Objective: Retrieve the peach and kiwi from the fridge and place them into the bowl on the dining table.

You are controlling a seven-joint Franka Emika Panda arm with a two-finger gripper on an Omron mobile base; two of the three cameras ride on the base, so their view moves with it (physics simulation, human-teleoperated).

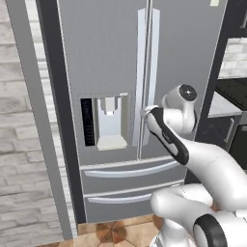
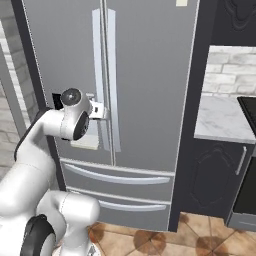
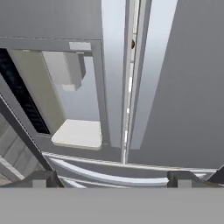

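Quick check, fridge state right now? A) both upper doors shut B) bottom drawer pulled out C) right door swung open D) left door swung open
A: both upper doors of the fridge sit flush, their vertical handles side by side along the centre seam, and the drawers below are pushed in; the open gripper faces the handles without gripping either.

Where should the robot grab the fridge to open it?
Probably the long upright handle on the right door of the fridge, taken from the front at about dispenser height. It is a slim bar standing off the door, so the open gripper, already facing it, could close across it sideways.
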